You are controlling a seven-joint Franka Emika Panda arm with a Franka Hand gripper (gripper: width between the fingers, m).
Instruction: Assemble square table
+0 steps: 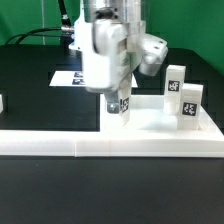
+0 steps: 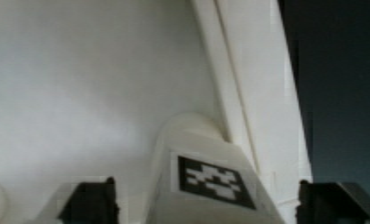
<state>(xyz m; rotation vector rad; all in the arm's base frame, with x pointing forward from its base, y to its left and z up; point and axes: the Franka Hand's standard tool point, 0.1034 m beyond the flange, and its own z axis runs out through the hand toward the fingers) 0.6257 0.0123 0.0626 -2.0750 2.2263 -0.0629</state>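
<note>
Gripper (image 1: 121,103) is spread open around a leg (image 2: 212,170) on the slab (image 1: 150,120); center it between the fingers (image 2: 95,196) before squeezing.

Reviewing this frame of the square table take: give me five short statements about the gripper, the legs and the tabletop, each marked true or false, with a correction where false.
1. The gripper is positioned over a tagged leg on the square tabletop. True.
2. In the wrist view, the fingertips stand on either side of the leg. True.
3. Two more tagged legs stand on the tabletop toward the exterior view's right, one behind the other. True.
4. The tabletop lies far from the long white wall. False: it sits right against the wall.
5. The marker board lies on top of the tabletop. False: it lies on the black table behind the arm.
</note>
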